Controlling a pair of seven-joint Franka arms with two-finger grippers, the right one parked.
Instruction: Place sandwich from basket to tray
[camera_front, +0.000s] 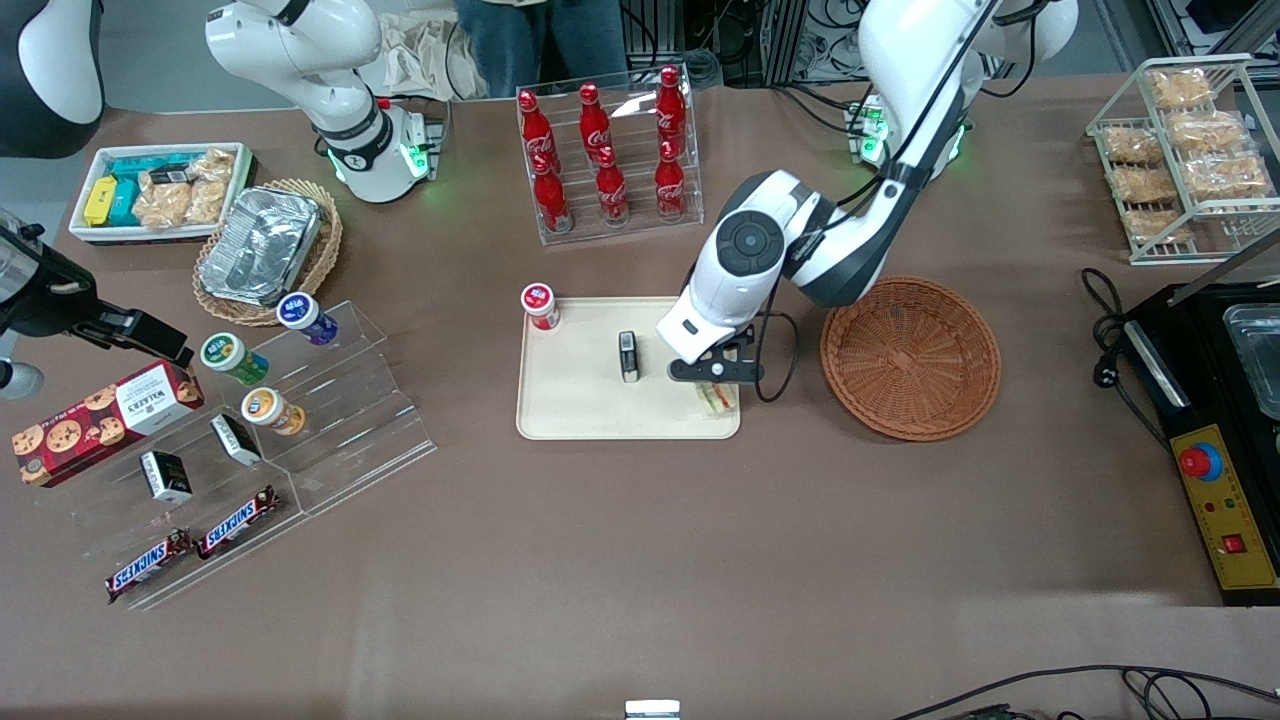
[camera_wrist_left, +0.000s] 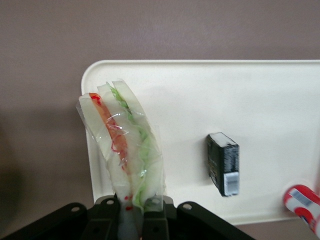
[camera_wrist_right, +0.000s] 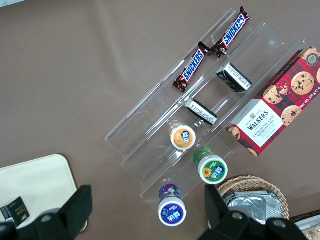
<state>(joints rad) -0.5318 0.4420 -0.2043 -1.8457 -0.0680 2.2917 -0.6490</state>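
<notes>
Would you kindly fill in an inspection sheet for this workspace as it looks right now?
Surface: brown table, no spills seen.
Job's things: sandwich, wrapped in clear film, held upright over the tray at its corner nearest the basket, which holds nothing.
Clutter: small black box and red-capped pot on the tray; cola bottles in a clear rack; acrylic steps with pots and boxes, Snickers bars, biscuit box.
Grippers: left arm's tool shut on the sandwich, above the tray.
Cables: black cable looping by the tool; more at the table edges.
Surroundings: person's legs partly visible above the bottle rack.
</notes>
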